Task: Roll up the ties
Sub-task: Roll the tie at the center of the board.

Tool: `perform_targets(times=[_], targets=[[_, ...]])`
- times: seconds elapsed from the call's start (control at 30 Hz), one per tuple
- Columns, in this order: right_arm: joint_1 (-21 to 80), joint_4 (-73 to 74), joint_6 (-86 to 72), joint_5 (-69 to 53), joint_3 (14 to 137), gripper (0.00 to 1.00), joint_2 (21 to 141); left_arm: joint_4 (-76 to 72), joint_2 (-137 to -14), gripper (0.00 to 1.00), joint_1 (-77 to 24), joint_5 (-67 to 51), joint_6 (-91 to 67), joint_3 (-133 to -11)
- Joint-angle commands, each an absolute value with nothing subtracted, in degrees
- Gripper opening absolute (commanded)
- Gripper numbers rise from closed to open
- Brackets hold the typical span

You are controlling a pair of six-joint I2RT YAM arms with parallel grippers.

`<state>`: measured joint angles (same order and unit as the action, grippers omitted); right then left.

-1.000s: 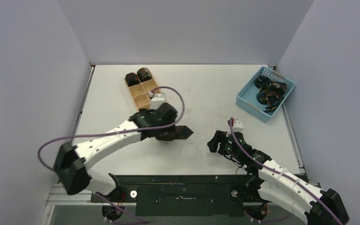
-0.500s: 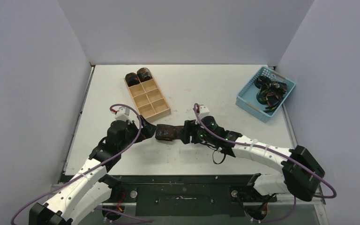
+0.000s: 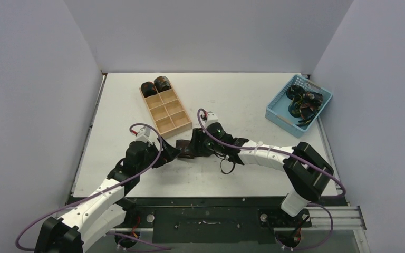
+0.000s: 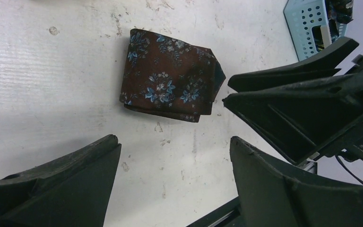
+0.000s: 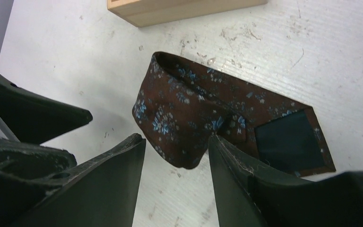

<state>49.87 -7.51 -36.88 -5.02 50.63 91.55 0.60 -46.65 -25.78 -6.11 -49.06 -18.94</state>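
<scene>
A loosely folded brown tie with small blue flowers (image 3: 184,149) lies flat on the table just in front of the tray. It shows in the left wrist view (image 4: 170,85) and the right wrist view (image 5: 194,106). My left gripper (image 3: 170,153) is open and empty, just left of the tie and apart from it (image 4: 172,141). My right gripper (image 3: 196,147) is open at the tie's right side, and the tie's near edge reaches in between its fingers (image 5: 176,139). Two dark rolled ties (image 3: 155,86) sit in the tray's far compartments. More ties (image 3: 303,103) lie in the basket.
The tan wooden tray (image 3: 175,119) stands just behind the folded tie, its edge in the right wrist view (image 5: 179,12). The light blue basket (image 3: 277,112) stands at the far right, near the table's right edge. The two grippers face each other closely across the tie.
My left gripper has stayed open and come down a little, just left of the tie. My right arm has swung in from the right, up to the tie's right side.
</scene>
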Motion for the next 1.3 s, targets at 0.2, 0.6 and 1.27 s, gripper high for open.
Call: perform_targets(times=[0.2,0.6,1.27], targets=[[48.3,-7.9,-36.5,-3.2,57.3,0.47,98.7,-6.3,-50.3,0.8,-25.4,-8.3,-51.2,-17.0],[44.2,-7.6,-37.7,-2.8,53.2,0.45,100.1,-9.2,-54.0,0.78,-25.5,-10.2,-51.2,-16.3],[41.2,-7.5,-38.7,-4.0,50.9,0.52,93.5,-15.7,-65.0,0.78,-25.6,-12.6,-52.0,-20.2]])
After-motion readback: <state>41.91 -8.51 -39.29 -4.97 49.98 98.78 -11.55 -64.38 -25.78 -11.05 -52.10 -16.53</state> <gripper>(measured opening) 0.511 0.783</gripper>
